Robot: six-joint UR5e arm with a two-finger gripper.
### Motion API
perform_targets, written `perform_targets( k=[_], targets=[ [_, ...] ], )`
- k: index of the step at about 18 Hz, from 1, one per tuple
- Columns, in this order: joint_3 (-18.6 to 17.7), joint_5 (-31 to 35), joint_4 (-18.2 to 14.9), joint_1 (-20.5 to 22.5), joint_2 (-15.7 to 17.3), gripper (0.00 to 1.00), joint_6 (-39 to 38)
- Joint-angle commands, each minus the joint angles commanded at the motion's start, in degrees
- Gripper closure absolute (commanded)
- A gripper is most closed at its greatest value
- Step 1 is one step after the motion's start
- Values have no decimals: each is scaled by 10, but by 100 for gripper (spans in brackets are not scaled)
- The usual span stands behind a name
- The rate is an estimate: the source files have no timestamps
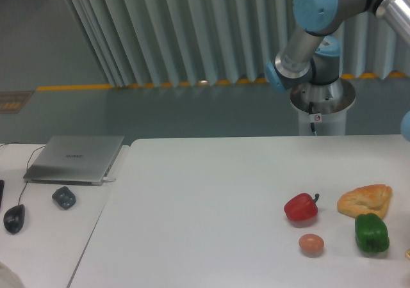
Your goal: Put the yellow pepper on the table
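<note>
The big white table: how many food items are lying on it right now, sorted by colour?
Red: 1, the glossy red bell pepper
Green: 1, the green bell pepper
Tan-orange: 1, the flat bread piece
Brownish: 1, the small round egg-like item
Yellow: 0 in view
Total: 4
</note>
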Motion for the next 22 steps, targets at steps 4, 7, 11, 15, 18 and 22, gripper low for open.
perform_targets(
  k=[4, 7, 11, 15, 18, 22],
  targets=[
    [5, 1, -1, 0, -11, 0, -8],
    [6, 1, -1, 1, -18, 0, -8],
    [16, 0, -1, 0, -27, 0, -6],
    [35, -3, 0, 0, -48, 0, -4],
    [40, -4, 1, -1, -53, 0, -4],
    [44, -4, 0, -1, -54, 0, -4]
  ],
)
